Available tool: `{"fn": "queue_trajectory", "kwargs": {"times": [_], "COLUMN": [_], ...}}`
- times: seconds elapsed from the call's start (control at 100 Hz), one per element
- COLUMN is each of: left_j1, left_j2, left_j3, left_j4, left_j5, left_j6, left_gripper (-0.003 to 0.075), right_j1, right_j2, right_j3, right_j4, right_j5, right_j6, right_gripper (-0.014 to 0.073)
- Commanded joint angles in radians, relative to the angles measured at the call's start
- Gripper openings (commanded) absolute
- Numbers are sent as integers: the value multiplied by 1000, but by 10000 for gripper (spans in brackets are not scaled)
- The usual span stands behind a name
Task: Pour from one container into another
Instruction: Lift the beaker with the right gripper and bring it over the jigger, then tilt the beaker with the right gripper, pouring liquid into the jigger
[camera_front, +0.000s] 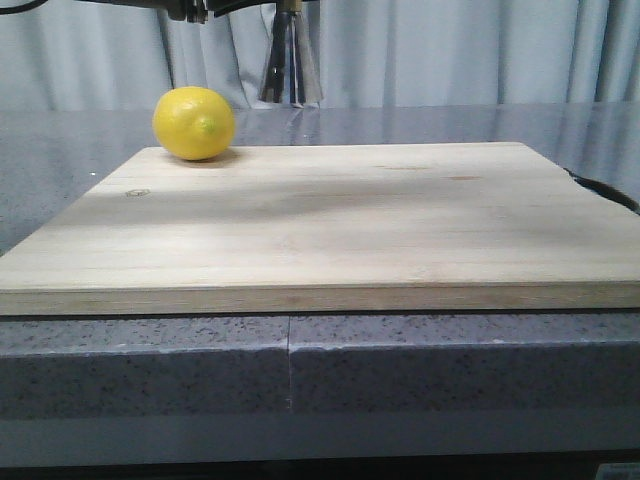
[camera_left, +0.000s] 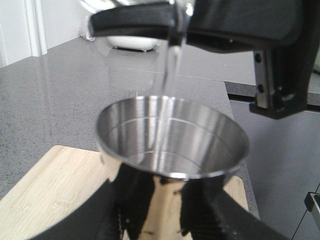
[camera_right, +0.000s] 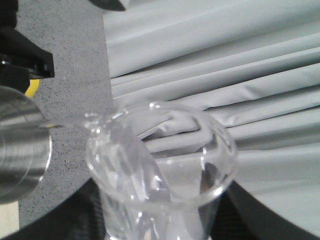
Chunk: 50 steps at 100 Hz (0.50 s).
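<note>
The steel jigger (camera_left: 172, 140) is held up off the board, upright, with my left gripper (camera_left: 170, 205) shut on its lower part. In the front view only its lower cone (camera_front: 290, 65) shows, at the top edge. The clear glass beaker (camera_right: 160, 165) is tilted with its pour lip over the jigger (camera_right: 20, 145), and my right gripper (camera_right: 160, 222) is shut on its body. A thin stream of clear liquid (camera_left: 167, 85) falls from the lip into the jigger's open cup. The right gripper's black fingers (camera_left: 145, 22) hang just above the jigger.
A yellow lemon (camera_front: 193, 123) sits on the far left corner of the wooden cutting board (camera_front: 330, 220). Grey speckled counter (camera_front: 450, 125) surrounds the board, with grey curtains (camera_right: 225, 75) behind. A white appliance (camera_left: 132, 42) stands far back on the counter.
</note>
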<state>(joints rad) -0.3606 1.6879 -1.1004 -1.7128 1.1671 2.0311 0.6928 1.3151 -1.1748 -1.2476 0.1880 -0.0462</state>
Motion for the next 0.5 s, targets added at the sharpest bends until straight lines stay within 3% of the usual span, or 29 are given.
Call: {"fn": "queue_trajectory", "kwargs": {"times": [0.0, 0.49], "left_j1": [5, 5], "left_j2": [-51, -51], "left_j3": [-25, -25], "left_j4": [-82, -82], "left_j5": [76, 76], "left_j6": [-3, -3], "left_gripper": [237, 237], "right_j1": [0, 0], "right_j2": [-28, -28], "right_j3": [-37, -37], "right_j4": [-43, -74], "right_j5": [-24, -24], "right_j6": [-4, -4], "right_gripper": [324, 324]}}
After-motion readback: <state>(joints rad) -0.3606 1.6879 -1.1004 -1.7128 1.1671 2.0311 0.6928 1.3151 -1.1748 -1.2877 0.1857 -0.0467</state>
